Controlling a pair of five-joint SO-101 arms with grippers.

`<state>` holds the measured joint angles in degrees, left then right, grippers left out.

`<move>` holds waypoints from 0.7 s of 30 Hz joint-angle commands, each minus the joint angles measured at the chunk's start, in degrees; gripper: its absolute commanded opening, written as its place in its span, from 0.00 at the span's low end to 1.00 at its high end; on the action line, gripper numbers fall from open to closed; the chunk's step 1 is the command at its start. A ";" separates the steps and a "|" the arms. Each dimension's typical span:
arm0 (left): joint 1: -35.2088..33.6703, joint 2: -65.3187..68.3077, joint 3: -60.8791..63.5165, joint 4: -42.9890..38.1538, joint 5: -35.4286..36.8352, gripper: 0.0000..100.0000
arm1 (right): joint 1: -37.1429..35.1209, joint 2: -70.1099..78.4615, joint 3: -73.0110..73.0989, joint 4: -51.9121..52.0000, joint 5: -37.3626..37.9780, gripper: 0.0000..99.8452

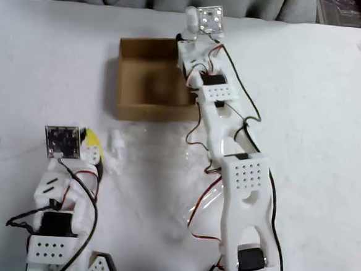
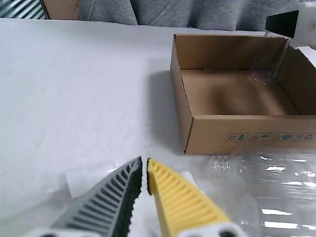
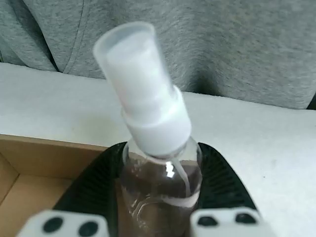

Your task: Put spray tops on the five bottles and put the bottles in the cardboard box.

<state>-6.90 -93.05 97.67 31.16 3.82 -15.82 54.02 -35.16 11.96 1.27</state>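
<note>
My right gripper (image 3: 160,155) is shut on a clear bottle (image 3: 160,185) that wears a white spray top (image 3: 143,84). It holds the bottle upright over the far right corner of the cardboard box (image 1: 150,77), whose floor is bare. In the left wrist view the same bottle (image 2: 261,69) hangs into the box (image 2: 237,94). My left gripper (image 2: 144,165) is shut with nothing between its grey and yellow fingers, low over the table near a loose white spray top (image 2: 81,180). A clear topless bottle (image 2: 266,182) lies in front of the box.
More clear bottles lie on the table (image 1: 307,88) between the two arms, around (image 1: 165,171). Loose white spray tops (image 1: 116,145) sit beside the left gripper (image 1: 93,145). A person in grey sits behind the far table edge.
</note>
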 commanded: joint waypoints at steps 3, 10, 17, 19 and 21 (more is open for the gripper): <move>-0.31 -0.75 -0.35 -0.09 -0.70 0.02 | 0.31 0.04 -0.70 0.66 0.70 0.08; -0.31 -0.75 -0.35 -0.09 -0.70 0.02 | 0.31 0.48 -0.53 0.75 0.70 0.19; -0.31 -0.75 -0.35 -0.09 -0.70 0.02 | 0.22 0.48 -0.53 0.75 0.35 0.24; -0.31 -0.75 -0.35 -0.09 -0.70 0.02 | 0.22 0.48 -0.53 0.75 0.26 0.26; -0.31 -0.75 -0.35 -0.09 -0.70 0.02 | 0.22 0.48 -0.53 0.75 0.26 0.26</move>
<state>-6.90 -93.05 97.67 31.16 3.82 -15.91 55.34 -34.99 12.31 1.27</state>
